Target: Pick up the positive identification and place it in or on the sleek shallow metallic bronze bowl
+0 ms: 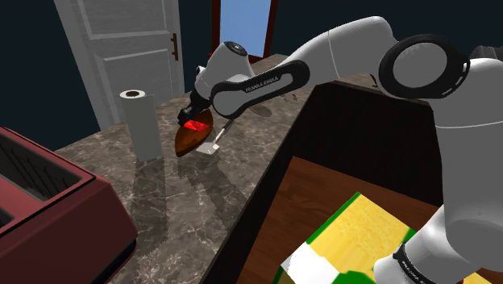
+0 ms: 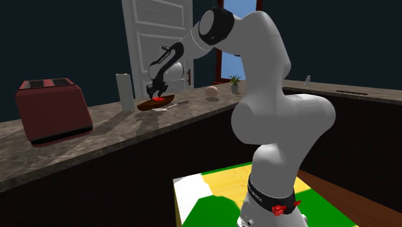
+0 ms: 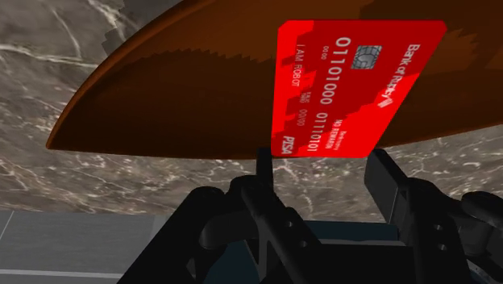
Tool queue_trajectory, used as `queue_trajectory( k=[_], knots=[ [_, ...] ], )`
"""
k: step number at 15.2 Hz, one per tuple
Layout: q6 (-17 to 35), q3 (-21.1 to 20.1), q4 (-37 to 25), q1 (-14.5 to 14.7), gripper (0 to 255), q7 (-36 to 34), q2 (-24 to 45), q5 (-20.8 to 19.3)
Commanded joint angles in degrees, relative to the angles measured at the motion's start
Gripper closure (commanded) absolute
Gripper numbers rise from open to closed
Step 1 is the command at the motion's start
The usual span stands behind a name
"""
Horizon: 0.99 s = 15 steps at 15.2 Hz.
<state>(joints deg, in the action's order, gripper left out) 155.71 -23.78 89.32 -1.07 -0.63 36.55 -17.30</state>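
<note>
A red bank-style card (image 3: 355, 81) lies flat, face up, inside a shallow brown-bronze bowl (image 3: 177, 105) on the marble counter. My gripper (image 3: 322, 161) hangs just above the card, and its black fingers (image 3: 395, 181) stand apart without touching it. In the shoulder view the gripper (image 1: 196, 113) points down over the bowl (image 1: 192, 144), with the card (image 1: 193, 126) showing red beneath it. From the second exterior view the bowl (image 2: 154, 105) and card (image 2: 156, 101) sit under the gripper (image 2: 154, 91).
A white paper towel roll (image 1: 143, 121) stands close to the bowl on the shoulder view's left. A dark red toaster (image 1: 48, 210) sits nearer the counter's end. A small pale utensil (image 1: 211, 148) lies beside the bowl. A white door (image 1: 129, 40) is behind.
</note>
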Motion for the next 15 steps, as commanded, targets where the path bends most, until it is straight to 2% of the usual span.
queue_trajectory(
  k=[1, 6, 7, 12, 15],
  knots=[
    [0.1, 0.1, 0.0, 0.0, 255, 0.0, 0.1, -0.1],
    [0.1, 0.1, 0.0, 0.0, 255, 0.0, 0.1, -0.1],
    [0.1, 0.1, 0.0, 0.0, 0, 0.0, 0.1, -0.1],
    [0.1, 0.1, 0.0, 0.0, 0, 0.0, 0.1, -0.1],
    [-0.9, -2.3, 5.0, -2.9, 0, 1.1, -5.9, 2.0]
  ],
)
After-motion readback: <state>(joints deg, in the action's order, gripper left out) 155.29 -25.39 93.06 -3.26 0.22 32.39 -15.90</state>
